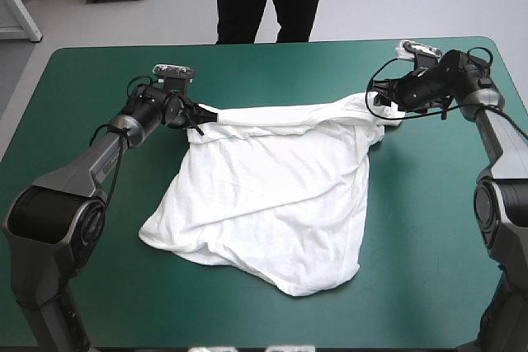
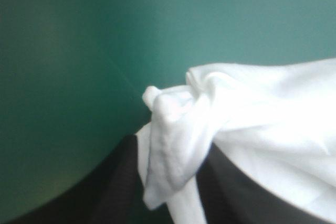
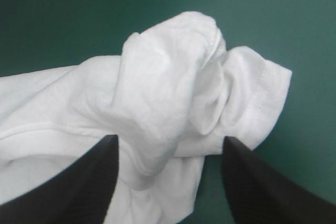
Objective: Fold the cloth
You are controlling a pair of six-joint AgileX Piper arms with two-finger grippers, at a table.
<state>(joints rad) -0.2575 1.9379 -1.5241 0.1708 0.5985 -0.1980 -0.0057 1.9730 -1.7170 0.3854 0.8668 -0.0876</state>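
The white T-shirt (image 1: 272, 195) lies mostly spread on the teal-green cover, its far edge stretched between the two arms. My left gripper (image 1: 200, 114) is at the far left corner. In the left wrist view a bunched fold of the T-shirt (image 2: 178, 129) lies between the partly open black fingers (image 2: 115, 182). My right gripper (image 1: 381, 106) is at the far right corner. There the black fingers (image 3: 89, 182) stand apart, and a crumpled sleeve of the T-shirt (image 3: 168, 82) lies between and ahead of them.
The teal-green cover (image 1: 429, 228) shows on every side of the shirt. The widest strips are toward the table's left and right edges. The shirt's near hem (image 1: 297, 290) ends short of the table's front edge.
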